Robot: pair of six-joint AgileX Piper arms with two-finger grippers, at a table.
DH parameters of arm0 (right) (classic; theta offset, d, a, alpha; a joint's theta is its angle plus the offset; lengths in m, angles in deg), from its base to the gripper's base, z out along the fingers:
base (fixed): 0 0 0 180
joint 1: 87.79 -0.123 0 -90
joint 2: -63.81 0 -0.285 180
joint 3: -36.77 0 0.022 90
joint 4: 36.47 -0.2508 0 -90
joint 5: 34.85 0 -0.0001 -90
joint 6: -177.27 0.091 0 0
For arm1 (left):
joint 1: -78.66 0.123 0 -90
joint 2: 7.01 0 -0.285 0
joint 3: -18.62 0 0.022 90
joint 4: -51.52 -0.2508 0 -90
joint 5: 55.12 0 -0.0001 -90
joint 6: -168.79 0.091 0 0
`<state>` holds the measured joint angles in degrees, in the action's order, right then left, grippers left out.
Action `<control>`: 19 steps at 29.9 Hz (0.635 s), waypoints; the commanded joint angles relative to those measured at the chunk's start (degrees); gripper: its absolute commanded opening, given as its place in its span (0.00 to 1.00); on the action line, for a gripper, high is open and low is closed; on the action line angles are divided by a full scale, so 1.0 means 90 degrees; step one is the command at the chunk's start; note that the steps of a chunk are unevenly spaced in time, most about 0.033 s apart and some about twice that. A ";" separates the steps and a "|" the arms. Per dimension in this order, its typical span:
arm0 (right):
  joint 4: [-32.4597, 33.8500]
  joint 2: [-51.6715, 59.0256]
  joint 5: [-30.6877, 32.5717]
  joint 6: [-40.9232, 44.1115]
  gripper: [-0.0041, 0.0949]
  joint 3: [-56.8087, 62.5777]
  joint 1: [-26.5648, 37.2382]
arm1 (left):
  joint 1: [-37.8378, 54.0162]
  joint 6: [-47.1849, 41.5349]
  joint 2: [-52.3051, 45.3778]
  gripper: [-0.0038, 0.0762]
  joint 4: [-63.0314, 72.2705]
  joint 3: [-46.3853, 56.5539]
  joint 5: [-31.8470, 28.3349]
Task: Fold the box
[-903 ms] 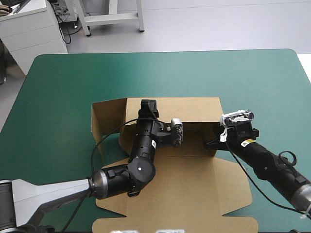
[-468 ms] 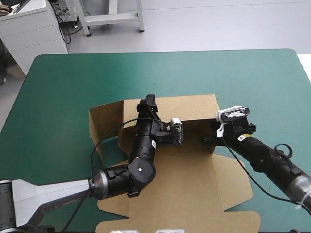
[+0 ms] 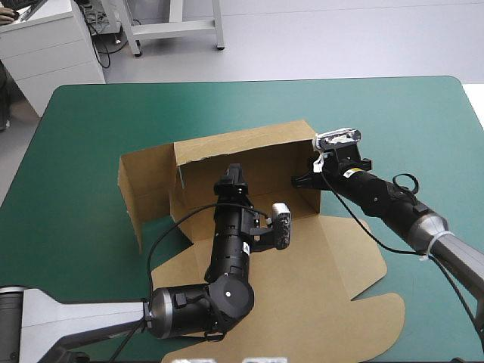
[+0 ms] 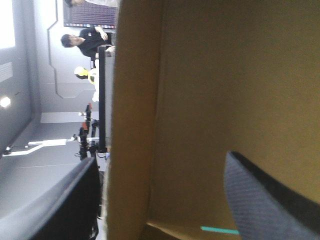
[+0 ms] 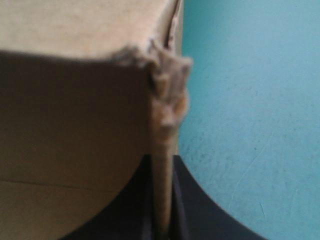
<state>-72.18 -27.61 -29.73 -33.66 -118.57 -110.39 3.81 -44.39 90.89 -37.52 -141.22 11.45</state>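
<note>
The brown box point(image 3: 249, 147) lies mid-table with its far wall raised and tilted, and a side flap point(image 3: 140, 181) standing at the left. My right gripper point(image 3: 304, 180) pinches the wall's right end; in the right wrist view the gripper point(image 5: 161, 161) is shut on a frayed corner point(image 5: 167, 75) of board. My left gripper point(image 3: 232, 180) sits inside the box just short of the raised wall. In the left wrist view that gripper point(image 4: 161, 159) is open, its fingers point(image 4: 265, 195) wide apart with the edge of a board wall point(image 4: 135, 125) standing between them.
The box's flat near panels point(image 3: 318, 280) spread toward the table's front edge under the left arm. Bare teal-green cover point(image 3: 401, 113) runs along the far side and the right of the table.
The far wall has risen and the whole box has turned. My right gripper moved away and left with the wall's end. My left gripper drew back a little.
</note>
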 commanded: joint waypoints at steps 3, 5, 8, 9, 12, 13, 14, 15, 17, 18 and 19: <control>-0.0060 -0.0111 0.0036 0.0115 0.03 -0.0175 0.0007 | -0.0162 0.0897 -0.0256 0.43 0.0703 -0.0209 0.0289; -0.0060 -0.0111 0.0036 0.0115 0.03 -0.0175 0.0007 | -0.0162 0.1257 -0.0256 0.22 0.0851 -0.0209 0.0245; -0.0060 -0.0111 0.0090 0.0115 0.03 -0.0175 0.0007 | -0.0162 0.1980 -0.0298 0.03 0.1133 -0.0209 0.0095; -0.0060 -0.0111 0.0117 0.0115 0.03 -0.0175 0.0007 | -0.0150 0.2307 -0.0338 0.04 0.1470 -0.0260 -0.0094; -0.0060 -0.0111 0.0271 0.0115 0.03 -0.0175 0.0007 | 0.0068 0.3652 -0.0555 0.04 0.3430 -0.0670 -0.0715; -0.0045 -0.0111 0.0326 0.0115 0.03 -0.0175 0.0007 | 0.0219 0.4220 -0.0609 0.04 0.4280 -0.0907 -0.0808; -0.0045 -0.0111 0.0357 0.0090 0.02 -0.0175 0.0007 | 0.0361 0.4621 -0.0683 0.04 0.4947 -0.1114 -0.0828; -0.0045 -0.0111 0.0372 0.0090 0.02 -0.0175 0.0007 | 0.0526 0.5034 -0.0710 0.04 0.5687 -0.1334 -0.0828; -0.0045 -0.0111 0.0411 0.0090 0.02 -0.0175 0.0007 | 0.0999 0.5613 -0.0775 0.04 0.6787 -0.1907 -0.0685; -0.0045 -0.0111 0.0423 0.0103 0.02 -0.0175 0.0007 | 0.1273 0.5784 -0.0775 0.04 0.7157 -0.2176 -0.0627; -0.0045 -0.0111 0.0456 0.0118 0.02 -0.0175 0.0007 | 0.1568 0.5822 -0.0801 0.04 0.7442 -0.2450 -0.0576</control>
<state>-72.35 -28.92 -29.98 -33.16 -119.55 -110.39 12.71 3.30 86.69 21.21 -156.20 5.56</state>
